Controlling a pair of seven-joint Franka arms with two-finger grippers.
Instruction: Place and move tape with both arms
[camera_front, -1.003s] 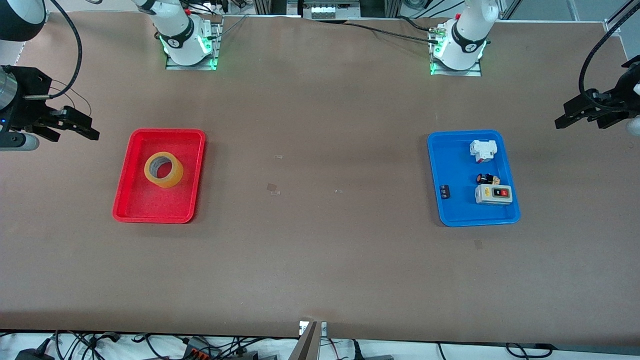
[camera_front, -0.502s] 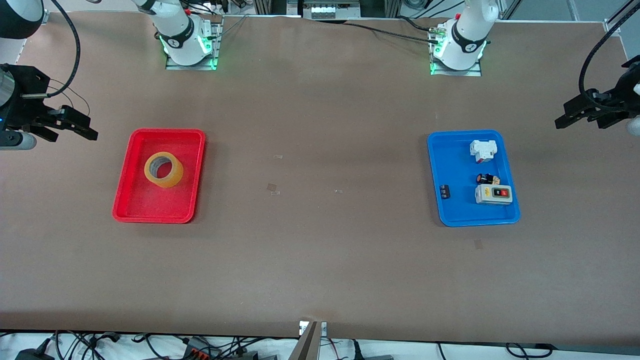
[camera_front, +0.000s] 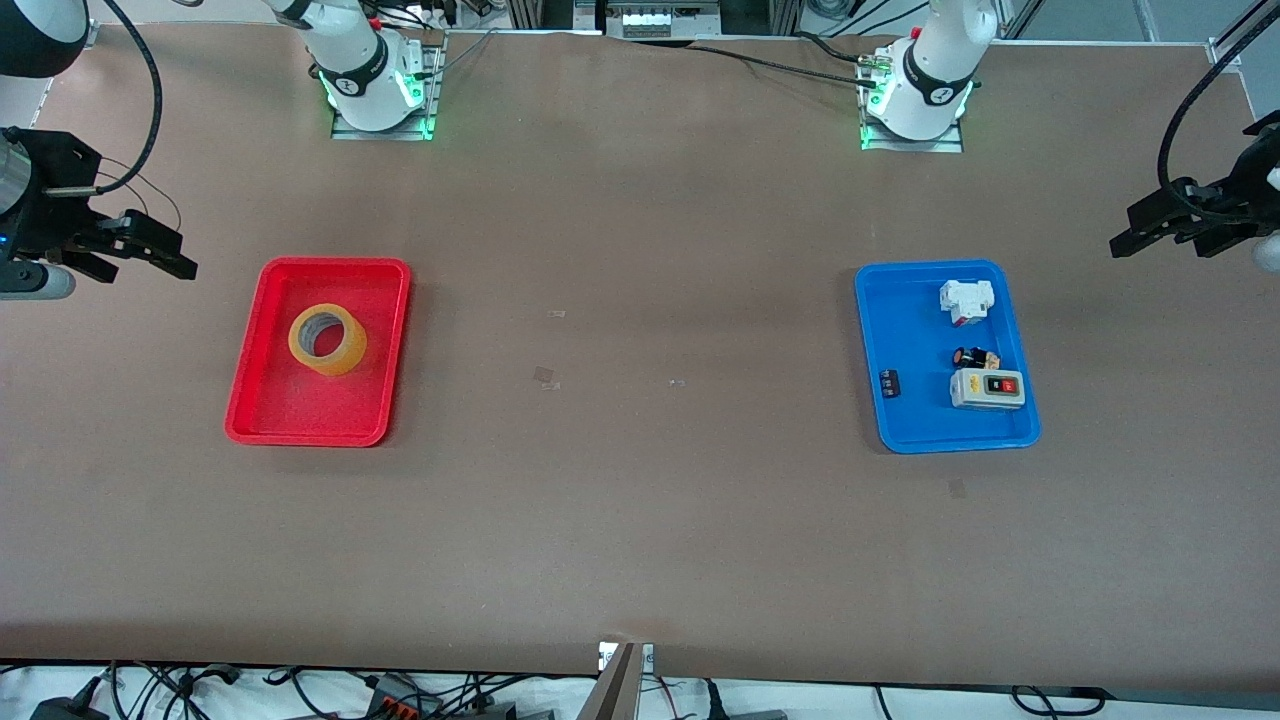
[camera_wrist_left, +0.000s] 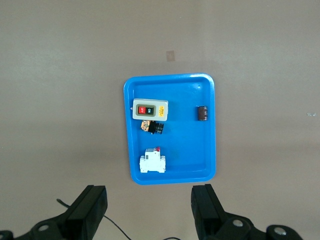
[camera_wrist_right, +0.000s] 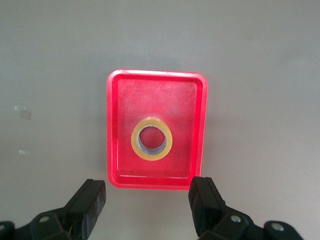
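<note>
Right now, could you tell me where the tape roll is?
The tape lies flat in the red tray, toward the right arm's end of the table, alone in it.

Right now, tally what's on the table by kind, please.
Trays: 2, red tray and blue tray
Tape rolls: 1, tape in the red tray
Electrical parts in the blue tray: 4, e.g. switch box
Total: 7

A robotics laboratory bench. Two white arms are bolted to metal base plates lit green along one edge of a wide brown surface; cables hang off the edge nearest the front camera. A red tray and a blue tray lie well apart.
</note>
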